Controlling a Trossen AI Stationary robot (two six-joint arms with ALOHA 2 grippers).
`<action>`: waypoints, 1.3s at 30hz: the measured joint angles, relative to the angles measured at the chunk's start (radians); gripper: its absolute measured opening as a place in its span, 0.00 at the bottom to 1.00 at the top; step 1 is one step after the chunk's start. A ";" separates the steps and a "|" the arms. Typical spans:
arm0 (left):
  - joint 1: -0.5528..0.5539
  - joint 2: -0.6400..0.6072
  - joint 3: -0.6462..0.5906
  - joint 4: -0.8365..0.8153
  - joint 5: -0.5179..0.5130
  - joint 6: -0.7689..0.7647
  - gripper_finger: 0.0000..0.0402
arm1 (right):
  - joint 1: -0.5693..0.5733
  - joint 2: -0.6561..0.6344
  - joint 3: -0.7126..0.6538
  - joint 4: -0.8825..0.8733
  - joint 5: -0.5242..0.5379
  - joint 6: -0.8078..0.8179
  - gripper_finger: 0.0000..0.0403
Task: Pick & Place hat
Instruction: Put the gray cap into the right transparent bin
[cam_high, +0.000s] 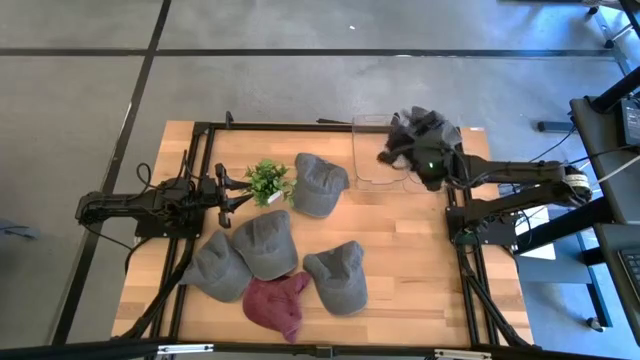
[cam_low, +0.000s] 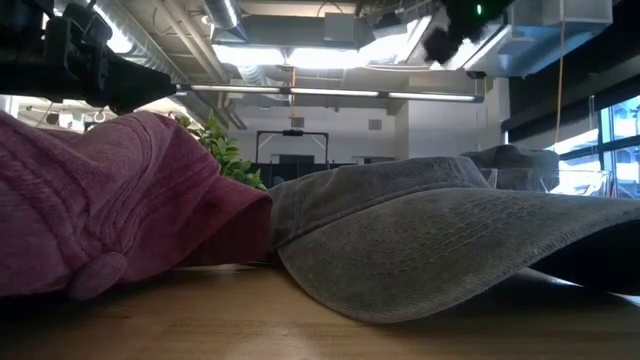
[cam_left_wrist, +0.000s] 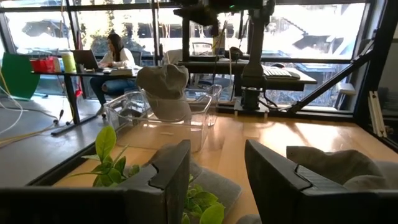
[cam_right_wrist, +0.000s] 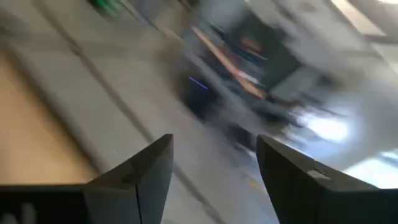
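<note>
Several grey hats lie on the wooden table: one by the plant, two at near left and one at near centre. A maroon hat lies at the near edge. Another grey hat stands propped up inside the clear bin at the far right. My right gripper hovers open above the bin, with nothing between its fingers. My left gripper is open and waits at the table's left, by the plant.
A small potted plant stands just in front of the left gripper. A black frame runs along the table's edges. Bare wood shows at centre right. Beyond the table, a person sits at a desk.
</note>
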 joint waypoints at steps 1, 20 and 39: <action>0.000 0.000 0.000 0.000 0.000 0.000 0.37 | 0.030 0.000 0.008 -0.001 -0.078 0.057 0.57; 0.000 0.000 0.000 0.000 0.008 -0.014 0.37 | 0.209 0.281 0.034 -0.009 -1.170 0.538 0.57; 0.000 0.000 0.000 -0.006 0.008 -0.025 0.37 | 0.232 0.706 0.033 -0.009 -1.192 0.476 0.57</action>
